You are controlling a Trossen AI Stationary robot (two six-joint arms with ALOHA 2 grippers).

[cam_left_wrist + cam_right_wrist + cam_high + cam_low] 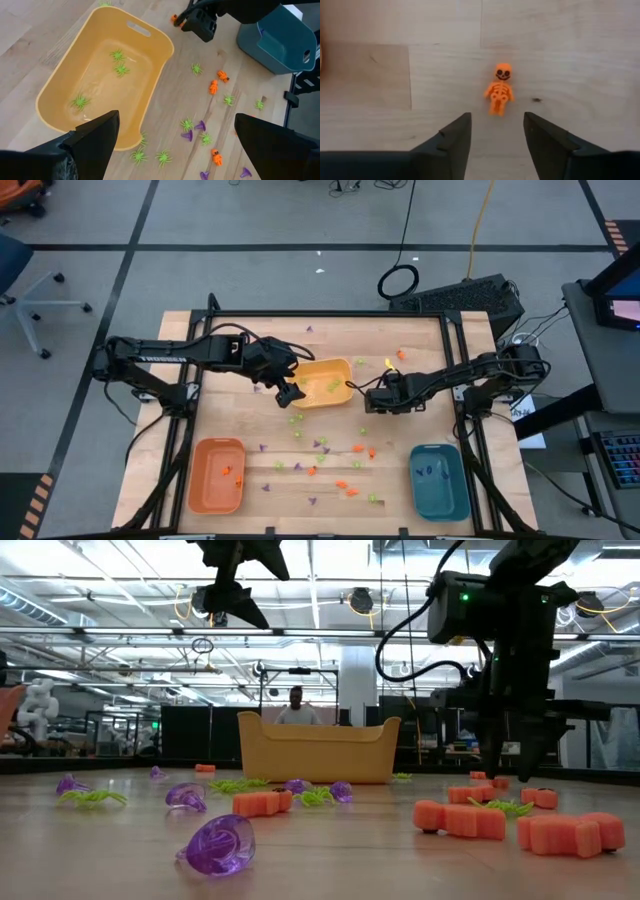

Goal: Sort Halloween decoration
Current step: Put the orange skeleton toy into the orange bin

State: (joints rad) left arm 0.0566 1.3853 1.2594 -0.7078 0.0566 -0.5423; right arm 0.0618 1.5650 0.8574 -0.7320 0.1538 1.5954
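Closest to the low camera we see a translucent purple plastic ring [217,844] lying on the pale wooden table [400,490], with chunky orange plastic figures [460,819] to its right and light green plastic spiders [92,797] farther left. Across the table's middle more of these small orange, green and purple decorations lie scattered loose.

We find our right arm stretched in from the right edge, its wrist bent down so the right gripper [495,132] points at the wood just right of the yellow rectangular plastic tray [322,383]. Its two dark fingers [451,137] stand parted with nothing between them, and a small orange skeleton figure [498,89] lies flat on the wood just beyond the tips.

Our left arm reaches in from the left, elbow raised, and the left gripper [289,393] hangs above the yellow tray's near left corner, spread wide and empty. Three green spiders [119,69] lie inside that tray.

At the near edge sit an orange rectangular tray [216,475] on the left and a teal rectangular tray [438,480] on the right.
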